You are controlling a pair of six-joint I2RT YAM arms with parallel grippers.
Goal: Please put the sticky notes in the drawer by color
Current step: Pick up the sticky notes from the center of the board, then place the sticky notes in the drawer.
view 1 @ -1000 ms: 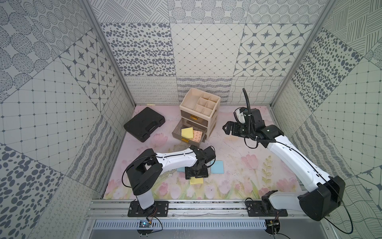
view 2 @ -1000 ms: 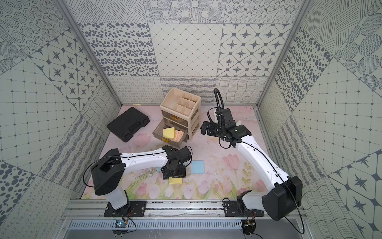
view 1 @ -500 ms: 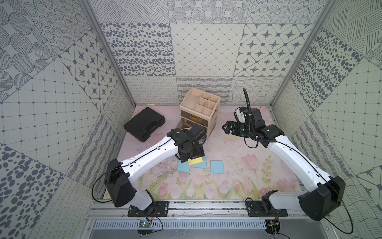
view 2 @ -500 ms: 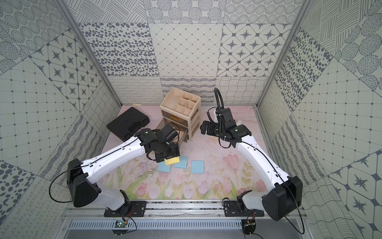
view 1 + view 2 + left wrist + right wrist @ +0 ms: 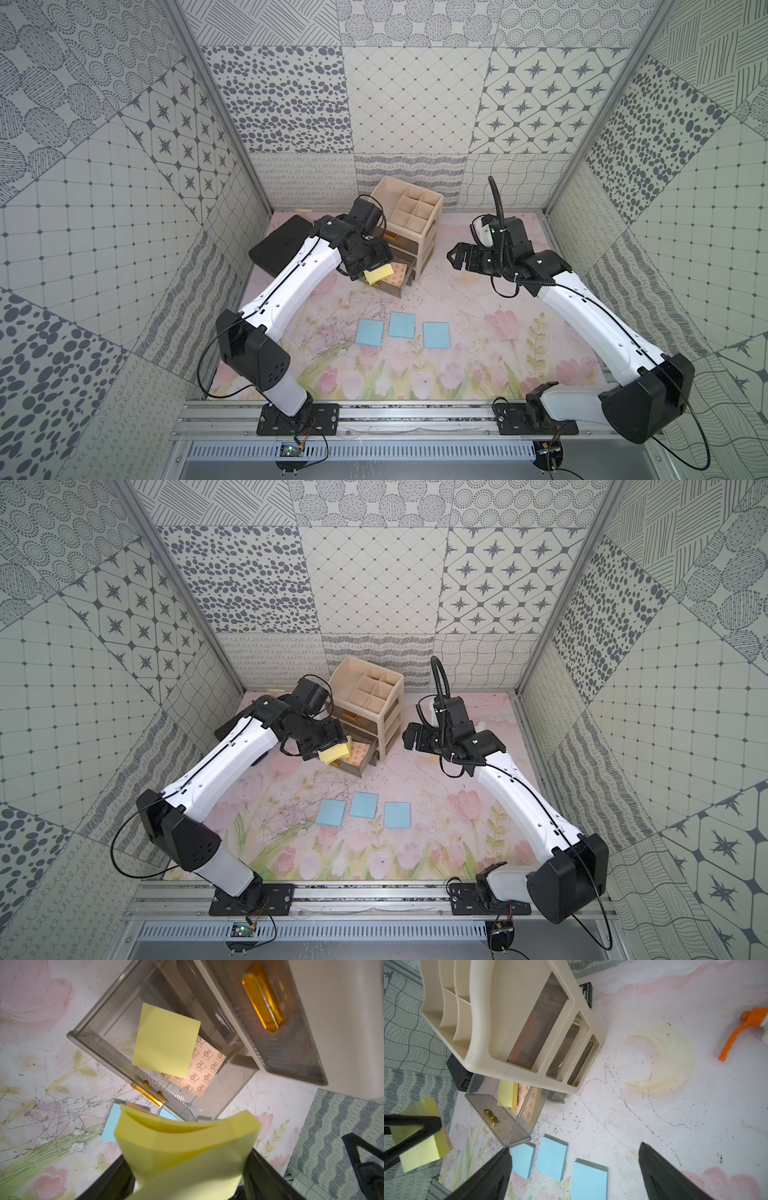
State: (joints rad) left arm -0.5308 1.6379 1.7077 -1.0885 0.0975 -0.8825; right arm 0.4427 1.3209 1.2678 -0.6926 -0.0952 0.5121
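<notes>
The cream drawer cabinet (image 5: pixel 409 224) (image 5: pixel 365 706) stands at the back of the mat with its bottom drawer (image 5: pixel 99 1043) (image 5: pixel 500 1124) pulled out. Inside lie a yellow sticky note pad (image 5: pixel 166 1043) (image 5: pixel 507 1094) and a patterned salmon pad (image 5: pixel 205 1072). My left gripper (image 5: pixel 370 266) (image 5: pixel 187 1157) is shut on another yellow pad (image 5: pixel 378 273) (image 5: pixel 333 754) (image 5: pixel 421 1134), which hangs bent in the air by the drawer's front corner. Three light blue pads (image 5: pixel 370 332) (image 5: pixel 402 325) (image 5: pixel 436 335) lie on the mat in front. My right gripper (image 5: pixel 455 257) (image 5: pixel 574 1148) hovers open and empty to the right of the cabinet.
A flat black case (image 5: pixel 282 249) lies left of the cabinet, partly under my left arm. The middle drawer with its gold handle (image 5: pixel 264 999) is pushed in. An orange trigger handle (image 5: pixel 741 1028) lies on the mat at the back right.
My left arm has lifted the yellow pad off the front of the mat and carried it back to the open bottom drawer. The right arm has not moved.
</notes>
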